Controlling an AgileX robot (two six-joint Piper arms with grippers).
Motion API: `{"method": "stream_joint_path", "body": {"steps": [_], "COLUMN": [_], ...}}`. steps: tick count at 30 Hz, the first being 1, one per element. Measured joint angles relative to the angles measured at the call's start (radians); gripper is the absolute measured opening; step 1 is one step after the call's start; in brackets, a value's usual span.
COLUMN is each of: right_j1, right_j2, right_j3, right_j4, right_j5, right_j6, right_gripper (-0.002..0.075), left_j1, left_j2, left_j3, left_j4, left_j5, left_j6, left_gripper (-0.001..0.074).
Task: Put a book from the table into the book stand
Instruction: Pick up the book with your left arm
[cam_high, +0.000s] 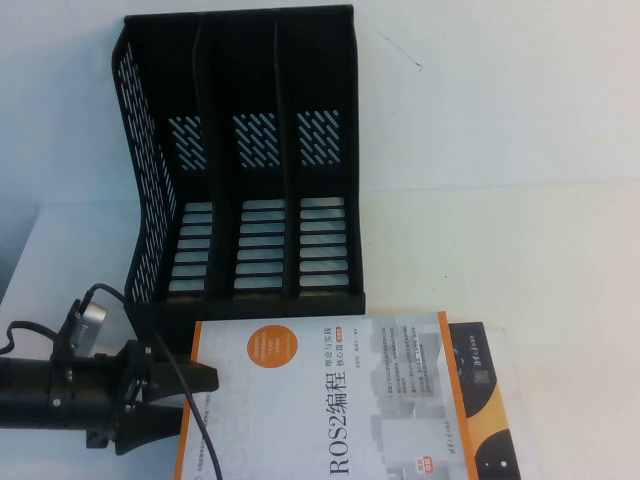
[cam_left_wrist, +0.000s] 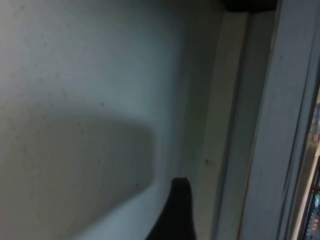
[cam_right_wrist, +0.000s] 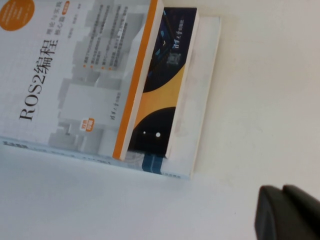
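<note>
The book (cam_high: 340, 400), a white and orange ROS2 paperback, lies flat at the near edge of the surface, topmost of a small stack (a dark book (cam_right_wrist: 162, 95) and a white one (cam_right_wrist: 197, 90) show beneath it in the right wrist view). We judge it fairly heavy for its size and stiff enough across the cover, though a paperback will sag if held by one corner, and its glossy cover looks slippery. The sensible hold, in our view, is across the thickness along its left edge, which overhangs the stack toward the left arm.

The book stand (cam_high: 245, 160), black with three upright compartments, sits just behind the stack toward the far edge, all three slots showing no books.

The left gripper (cam_high: 195, 390) reaches in level from the left edge, low over the surface, its fingers (cam_high: 200, 377) parted and bracketing the book's near left edge, not yet clamped as far as we can see. The right gripper (cam_right_wrist: 287, 212) hangs above the near right corner; only a dark tip shows, so we cannot tell its state.
</note>
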Motion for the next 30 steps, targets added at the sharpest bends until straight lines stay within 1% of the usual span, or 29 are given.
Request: {"method": "stream_joint_path", "body": {"steps": [15, 19, 24, 27, 30], "right_j1": [0.000, 0.000, 0.000, 0.000, 0.000], "right_j2": [0.000, 0.000, 0.000, 0.000, 0.000], "right_j3": [0.000, 0.000, 0.000, 0.000, 0.000], "right_j4": [0.002, 0.004, 0.005, 0.006, 0.006], "right_j5": [-0.008, -0.008, -0.010, -0.012, -0.012], "right_j6": [0.000, 0.000, 0.000, 0.000, 0.000], "right_gripper": [0.0000, 0.0000, 0.0000, 0.0000, 0.0000], "left_j1": [-0.003, -0.035, -0.108, -0.119, -0.121], "left_j2": [0.015, 0.015, 0.015, 0.015, 0.015], "left_j3": [-0.007, -0.007, -0.007, -0.007, -0.007], "left_j4": [-0.013, -0.003, -0.002, 0.001, 0.001], "left_j5": [0.043, 0.041, -0.005, -0.030, -0.036], "left_j6": [0.018, 0.020, 0.020, 0.020, 0.022], "left_gripper": [0.0615, 0.0615, 0.0610, 0.0569, 0.0466]}}
